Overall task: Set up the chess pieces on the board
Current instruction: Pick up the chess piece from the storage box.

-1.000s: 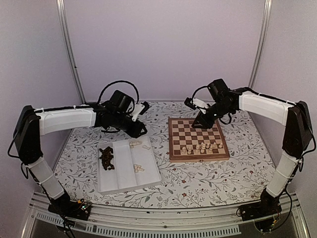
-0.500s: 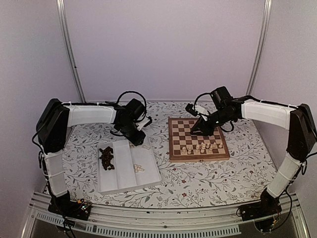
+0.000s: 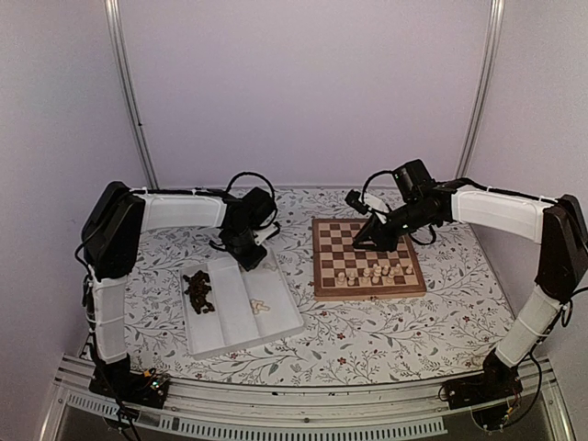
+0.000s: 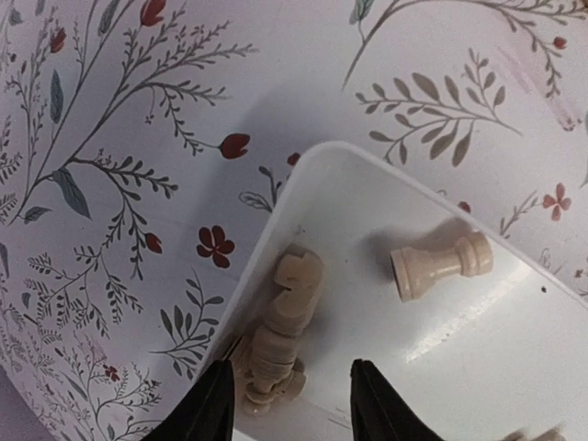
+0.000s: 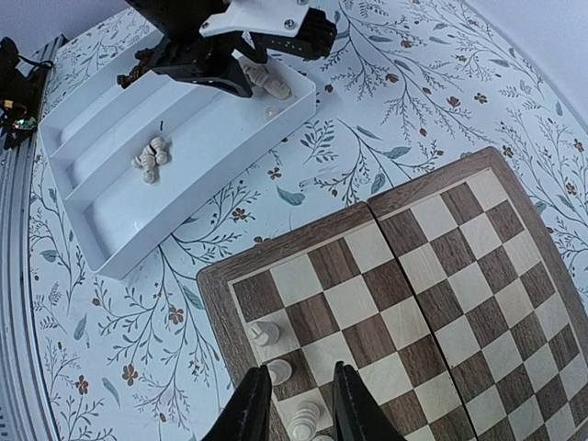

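The board [image 3: 323, 287] lies right of centre, with several pale cream chess pieces [image 3: 367, 273] standing along its near rows. My right gripper [image 3: 366, 243] hangs open above the board's far left part. In the right wrist view, the right gripper [image 5: 296, 395] has only board squares and standing cream pieces [image 5: 265, 333] showing between its fingers. My left gripper [image 3: 248, 262] is down at the far end of the white tray [image 3: 285, 329]. It is open [image 4: 289, 409] astride a cream piece [image 4: 285, 322] lying in the tray corner; another cream piece [image 4: 441, 265] lies beside it.
Dark brown pieces [image 3: 197, 292] are heaped in the tray's left compartment, and cream ones [image 3: 260, 306] lie in its right compartment. The floral tablecloth [image 3: 386, 335] covers the table. Frame posts and pale walls close in the back and sides.
My left gripper has swung in and come down onto the tray's far end, covering the cream pieces there. My right gripper has shifted slightly above the board's far left squares.
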Robot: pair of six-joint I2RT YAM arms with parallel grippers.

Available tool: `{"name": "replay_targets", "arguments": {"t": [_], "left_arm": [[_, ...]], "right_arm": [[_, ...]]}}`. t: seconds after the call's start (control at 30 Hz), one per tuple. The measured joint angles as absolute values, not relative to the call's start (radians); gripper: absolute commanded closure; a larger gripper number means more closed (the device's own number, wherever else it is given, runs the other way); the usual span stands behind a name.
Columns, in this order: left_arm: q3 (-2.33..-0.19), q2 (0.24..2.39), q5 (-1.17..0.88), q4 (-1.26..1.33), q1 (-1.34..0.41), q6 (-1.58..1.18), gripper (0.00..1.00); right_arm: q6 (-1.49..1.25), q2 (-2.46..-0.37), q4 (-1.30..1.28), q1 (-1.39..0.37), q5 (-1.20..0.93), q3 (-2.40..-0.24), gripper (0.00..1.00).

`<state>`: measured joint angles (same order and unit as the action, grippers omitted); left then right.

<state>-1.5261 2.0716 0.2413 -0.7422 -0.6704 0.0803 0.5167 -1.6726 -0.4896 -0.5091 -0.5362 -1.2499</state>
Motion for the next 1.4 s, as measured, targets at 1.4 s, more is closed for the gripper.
{"name": "replay_targets", "arguments": {"t": [1.4], "left_arm": [[-1.452,2.026,0.322,-0.822,-0.713,0.069,0.85]], "right_arm": [[0.511,-1.723,-0.514,-0.514,-0.542,-1.273,0.76]]}}
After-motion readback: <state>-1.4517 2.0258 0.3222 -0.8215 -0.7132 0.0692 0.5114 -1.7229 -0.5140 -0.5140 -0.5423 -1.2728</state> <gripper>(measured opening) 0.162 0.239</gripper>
